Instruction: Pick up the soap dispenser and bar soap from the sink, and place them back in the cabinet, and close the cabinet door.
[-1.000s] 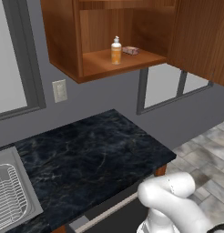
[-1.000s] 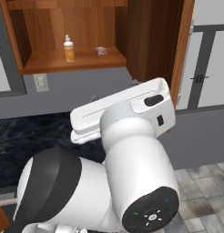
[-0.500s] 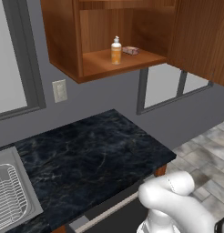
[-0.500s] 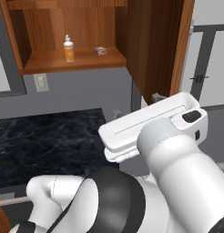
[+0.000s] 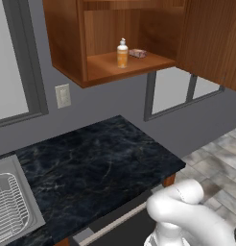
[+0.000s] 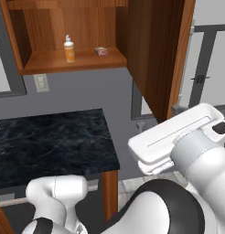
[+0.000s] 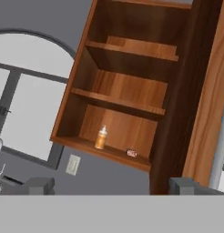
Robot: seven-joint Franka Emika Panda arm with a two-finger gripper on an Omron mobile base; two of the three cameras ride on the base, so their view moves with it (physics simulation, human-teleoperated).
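Sink [image 5: 14,211] at far left, near edge of the black counter [image 5: 91,168]; a wire rack lies in the basin. Outlet [image 5: 63,95] on the grey wall above the counter.

Cabinet [image 5: 67,43] hangs on the wall over the counter, standing open. On its bottom shelf the dispenser [image 5: 122,53] stands upright, near the front edge. Bar soap [image 5: 137,53] lies just right of it, apart, not touching. Door [image 6: 155,55] swung out to the right, edge-on toward the robot.

Gripper [image 7: 111,185] held wide, nothing between the tips; it faces the cabinet from below, tips well short of the shelves. Hand view shows dispenser [image 7: 101,138] and bar soap [image 7: 131,153] on the lowest shelf, two bare shelves above.
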